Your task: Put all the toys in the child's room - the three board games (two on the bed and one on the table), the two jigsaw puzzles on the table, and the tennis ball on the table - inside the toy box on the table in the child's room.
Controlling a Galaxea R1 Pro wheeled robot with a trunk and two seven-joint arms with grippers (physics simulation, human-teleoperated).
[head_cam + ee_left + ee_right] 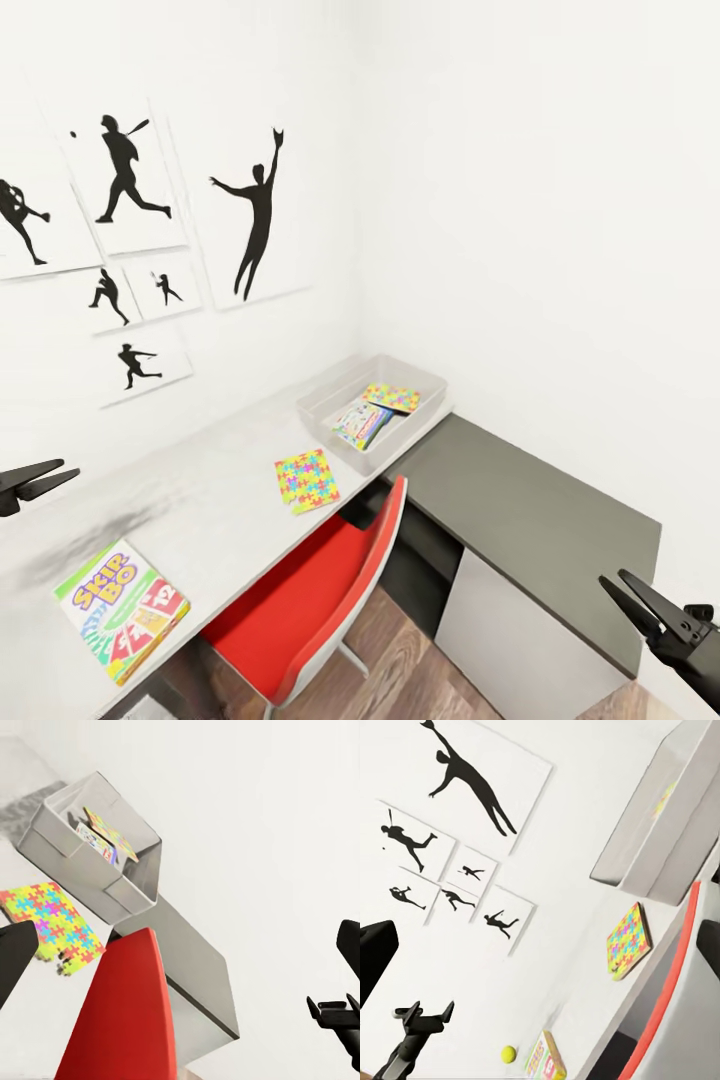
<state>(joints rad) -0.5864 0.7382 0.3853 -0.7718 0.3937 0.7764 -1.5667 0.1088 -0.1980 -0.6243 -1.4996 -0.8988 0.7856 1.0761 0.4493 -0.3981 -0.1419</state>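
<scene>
Contents of shallow light grey toy box (pixel 322 404) partly hidden by its wall: one multicolour puzzle slab (pixel 392 398), one printed game box (pixel 360 425). Second multicolour puzzle slab (pixel 306 480) and green-white SKIP-BO box (pixel 122 609) lie on long light grey desk (pixel 210 500); small yellow-green ball (pixel 508 1054) near SKIP-BO. Red chair (pixel 320 600) tucked under. Left gripper (pixel 30 483) and right gripper (pixel 640 600) empty, fingers apart.

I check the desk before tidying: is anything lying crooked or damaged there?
Nothing looks damaged or spilled. The loose jigsaw puzzle and the SKIP-BO box lie flat on the table, both at an angle to its edge.

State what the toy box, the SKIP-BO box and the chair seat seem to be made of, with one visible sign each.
Toy box: probably translucent grey plastic; its contents show faintly through the walls.
SKIP-BO box: likely printed cardboard; flat, matte, lettered.
Chair seat: smooth red, possibly moulded plastic; no weave visible.
</scene>
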